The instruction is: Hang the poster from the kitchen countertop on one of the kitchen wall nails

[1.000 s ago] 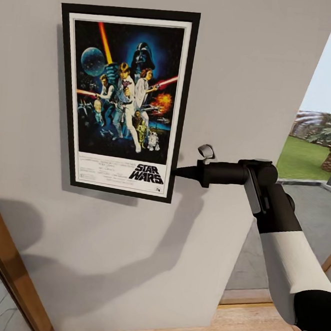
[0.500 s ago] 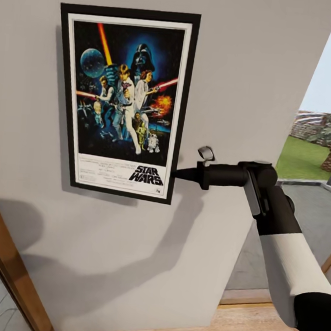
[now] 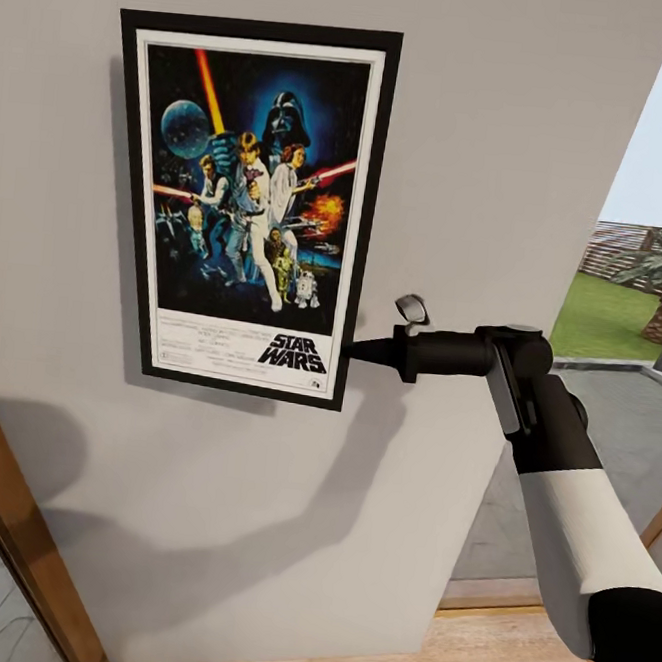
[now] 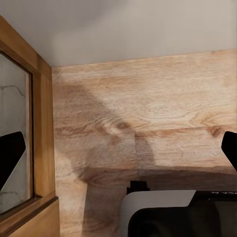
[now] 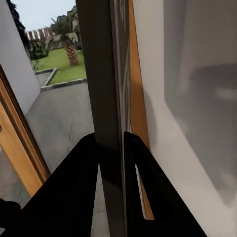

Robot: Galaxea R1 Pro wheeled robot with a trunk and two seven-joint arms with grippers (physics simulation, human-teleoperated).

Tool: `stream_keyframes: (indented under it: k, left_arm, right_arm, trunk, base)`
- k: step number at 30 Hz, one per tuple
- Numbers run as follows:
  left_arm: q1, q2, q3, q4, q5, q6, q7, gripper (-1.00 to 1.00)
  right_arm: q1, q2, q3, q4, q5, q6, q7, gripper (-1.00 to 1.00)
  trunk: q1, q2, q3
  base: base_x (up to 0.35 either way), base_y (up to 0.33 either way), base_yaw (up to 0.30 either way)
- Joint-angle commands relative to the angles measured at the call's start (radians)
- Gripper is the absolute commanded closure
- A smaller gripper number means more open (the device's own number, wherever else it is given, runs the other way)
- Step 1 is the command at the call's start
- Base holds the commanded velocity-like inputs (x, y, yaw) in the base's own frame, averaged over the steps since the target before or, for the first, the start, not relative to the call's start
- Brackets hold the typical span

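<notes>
The poster was a little in front of the light-grey wall, almost straight up and down. The right gripper reached in from the side, and its two black fingers were squeezed on the poster's thin edge, low on its right side. In the right wrist view that edge ran as a grey strip between them. The left gripper hung over the wooden floor with its two black tips far apart and nothing between them. A wooden door frame stood beside it.
</notes>
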Motion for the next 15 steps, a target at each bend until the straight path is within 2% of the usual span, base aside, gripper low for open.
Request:
stream_keyframes:
  k: [1, 15]
  left_arm:
    - [0.000, -0.001, 0.005, -0.001, -0.005, -0.002, -0.006, -1.00]
    - [0.000, -0.001, 0.005, -0.001, -0.005, -0.001, -0.006, -1.00]
  right_arm:
    - [-0.001, -0.001, 0.002, 0.000, -0.008, 0.013, 0.001, 1.00]
    - [-0.001, -0.001, 0.002, 0.000, -0.008, 0.013, 0.001, 1.00]
  trunk:
    - [0.001, -0.002, -0.002]
    - [0.001, -0.002, -0.002]
  base:
    - [0.000, 0.000, 0.000]
    - [0.000, 0.000, 0.000]
